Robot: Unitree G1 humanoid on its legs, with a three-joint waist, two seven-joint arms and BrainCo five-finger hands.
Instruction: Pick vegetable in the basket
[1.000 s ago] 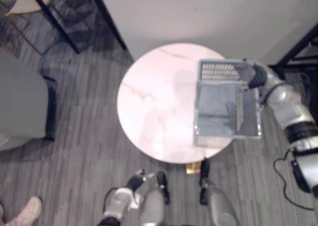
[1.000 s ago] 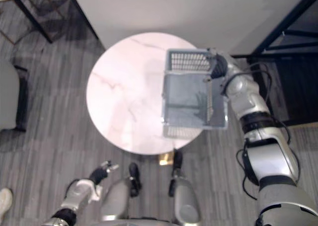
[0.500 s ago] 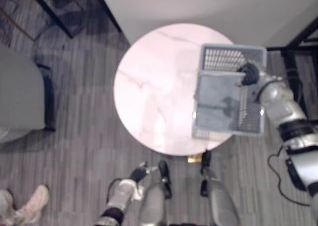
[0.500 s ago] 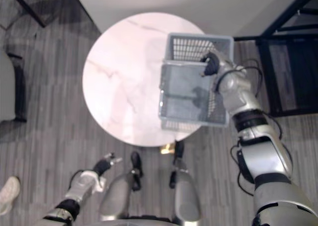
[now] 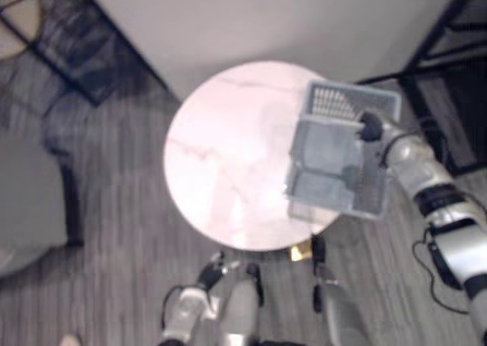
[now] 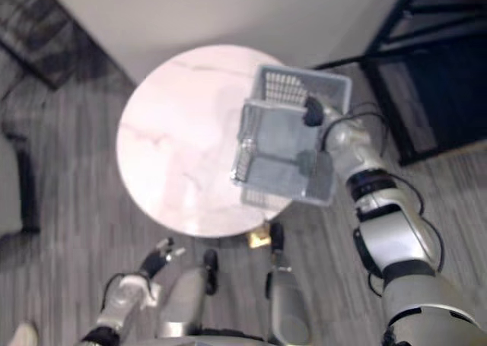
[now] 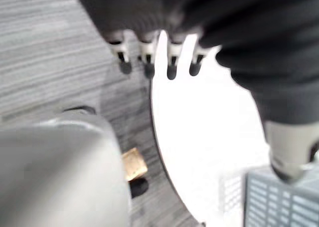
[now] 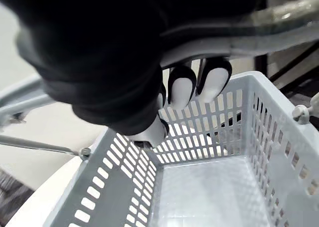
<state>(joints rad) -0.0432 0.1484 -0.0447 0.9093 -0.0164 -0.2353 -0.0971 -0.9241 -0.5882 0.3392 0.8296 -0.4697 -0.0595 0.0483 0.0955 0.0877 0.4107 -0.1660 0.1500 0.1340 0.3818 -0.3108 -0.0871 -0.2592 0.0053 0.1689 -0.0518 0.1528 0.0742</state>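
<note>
basket (image 5: 327,160) under right robot hand (image 5: 370,125), fingers (image 8: 182,90) curled round its handle (image 8: 289,7), at table (image 5: 221,171) edge; left robot hand (image 5: 211,271) relaxed.

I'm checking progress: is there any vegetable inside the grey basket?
No, the right wrist view shows the basket with a bare floor and nothing lying in it.

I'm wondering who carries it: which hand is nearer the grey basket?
Right. The right hand grips the basket from above; the left hand hangs open by the near edge of the table, well apart.
</note>
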